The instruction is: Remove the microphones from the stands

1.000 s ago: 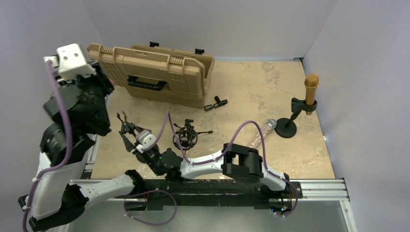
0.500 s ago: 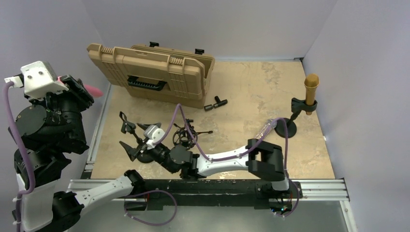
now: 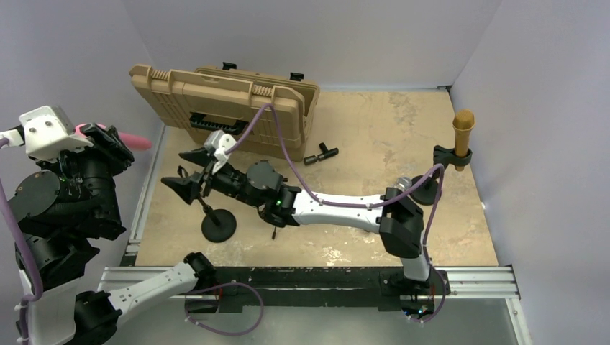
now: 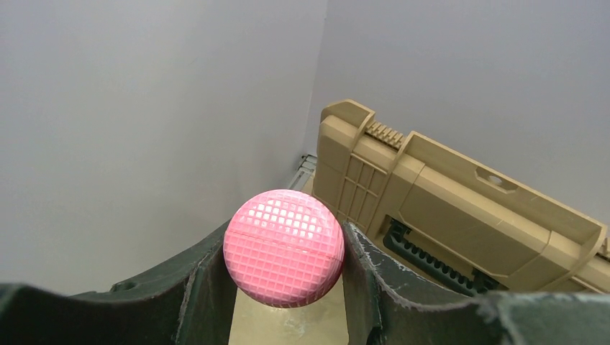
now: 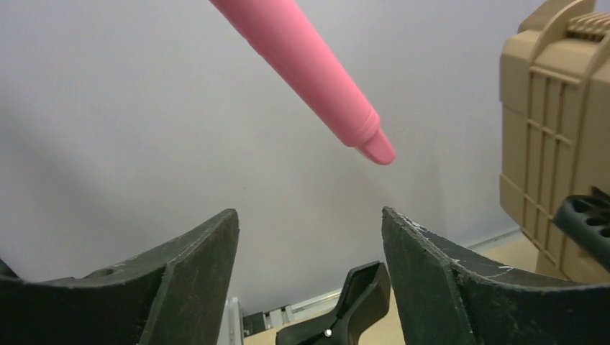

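My left gripper [image 4: 285, 231] is shut on the pink microphone [image 4: 283, 248], whose mesh head sits between the fingers. In the top view the left gripper [image 3: 101, 138] holds it raised at the far left, with the pink microphone's handle [image 3: 134, 139] pointing right. The black stand [image 3: 218, 227] rests on its round base on the table, empty. My right gripper [image 3: 181, 180] is open just above the stand's top. In the right wrist view the right gripper [image 5: 309, 215] shows open and empty, the stand's clip [image 5: 357, 302] lies below it, and the pink handle [image 5: 309, 65] is above, apart.
A tan case [image 3: 230, 108] stands at the back left. A gold microphone [image 3: 463, 129] sits in a second stand [image 3: 426, 192] at the right, with a clear microphone [image 3: 388, 198] lying beside it. Small black parts [image 3: 320, 154] lie mid-table.
The right arm swung back and left, its open gripper rising above the stand. The left arm drew left with the pink microphone and settled a little lower.
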`<state>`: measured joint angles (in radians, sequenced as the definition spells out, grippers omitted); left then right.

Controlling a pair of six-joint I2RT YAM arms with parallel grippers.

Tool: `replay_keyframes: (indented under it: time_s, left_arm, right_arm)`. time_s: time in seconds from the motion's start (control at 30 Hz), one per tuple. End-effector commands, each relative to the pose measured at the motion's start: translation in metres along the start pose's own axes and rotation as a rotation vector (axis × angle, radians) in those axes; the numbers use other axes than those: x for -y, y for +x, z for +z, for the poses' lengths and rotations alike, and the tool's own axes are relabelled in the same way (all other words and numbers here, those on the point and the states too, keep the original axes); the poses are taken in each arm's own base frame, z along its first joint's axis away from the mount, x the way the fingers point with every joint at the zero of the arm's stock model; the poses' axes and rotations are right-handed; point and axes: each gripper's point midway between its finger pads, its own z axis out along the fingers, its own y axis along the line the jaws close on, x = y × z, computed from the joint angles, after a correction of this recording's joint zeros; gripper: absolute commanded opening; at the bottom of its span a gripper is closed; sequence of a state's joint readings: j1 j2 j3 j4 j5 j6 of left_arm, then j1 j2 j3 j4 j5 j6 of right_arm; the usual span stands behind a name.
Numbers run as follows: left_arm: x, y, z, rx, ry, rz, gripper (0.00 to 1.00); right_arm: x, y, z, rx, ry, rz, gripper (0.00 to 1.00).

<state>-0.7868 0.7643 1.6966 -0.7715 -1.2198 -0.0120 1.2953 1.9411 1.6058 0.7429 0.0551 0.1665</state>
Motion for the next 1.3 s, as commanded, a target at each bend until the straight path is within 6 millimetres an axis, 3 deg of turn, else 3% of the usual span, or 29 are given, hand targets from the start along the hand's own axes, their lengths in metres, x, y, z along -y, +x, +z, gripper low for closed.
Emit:
replay_keyframes:
  time_s: [0.0,0.53,0.67,0.83,1.27]
  left_arm:
    - [0.003,0.002,0.000,-0.003,0.007,-0.032,0.00]
    - [0.007,0.013,-0.002,-0.032,0.039,-0.035,0.00]
    - [0.008,0.015,-0.002,-0.035,0.043,-0.030,0.00]
    - [0.012,0.016,-0.001,-0.037,0.051,-0.026,0.00]
    - [0.016,0.020,-0.001,-0.049,0.059,-0.016,0.00]
  right_arm:
    - [-0.016,0.007,0.014,-0.064,-0.054,0.025,0.69]
    - [0.022,0.042,0.020,-0.143,0.135,-0.015,0.44]
    - [0.036,0.062,0.010,-0.192,0.202,-0.034,0.36]
    - [0.037,0.087,-0.002,-0.250,0.223,-0.042,0.25]
    - [0.038,0.157,-0.047,-0.452,0.296,-0.107,0.20]
